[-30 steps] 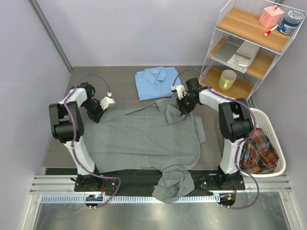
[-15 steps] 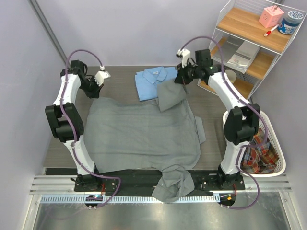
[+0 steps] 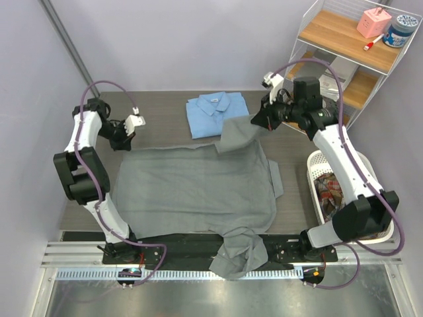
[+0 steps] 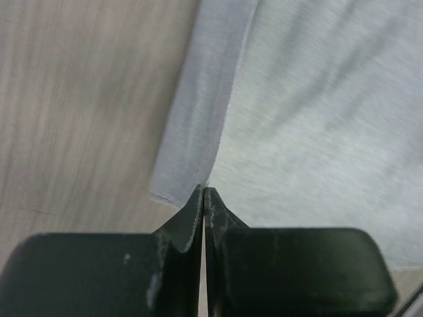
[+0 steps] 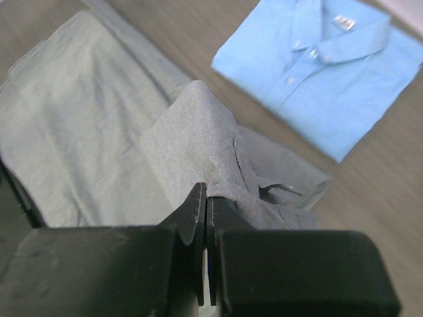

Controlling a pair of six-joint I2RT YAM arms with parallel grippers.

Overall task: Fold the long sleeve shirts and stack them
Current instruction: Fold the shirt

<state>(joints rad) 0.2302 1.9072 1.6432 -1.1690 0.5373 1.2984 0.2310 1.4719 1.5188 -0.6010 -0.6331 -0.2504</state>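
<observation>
You had both hands squeezed shut on the grey shirt (image 3: 198, 185), which lay spread in the middle of the table (image 3: 165, 105) with one sleeve hanging off the edge at 6 o'clock. The left gripper (image 4: 203, 198) pinched its corner at 10 o'clock, low by the table. The right gripper (image 5: 205, 195) pinched a flap at 1 o'clock and held it up in the air, just beside the folded blue shirt (image 3: 215, 113) at 12 o'clock. It looked like you were pulling the top edge straight before a fold. To do it well, I think you needed to pull both hands apart gently and evenly so the cloth went flat, and to stop the raised flap from brushing the blue shirt. At 4 o'clock stood a white basket (image 3: 390, 230) with a checked cloth (image 3: 328, 191) inside. At 2 o'clock the shelf rack (image 3: 337, 30) held a pink box (image 3: 373, 22), a jar (image 3: 402, 30) and some papers (image 3: 336, 67)
</observation>
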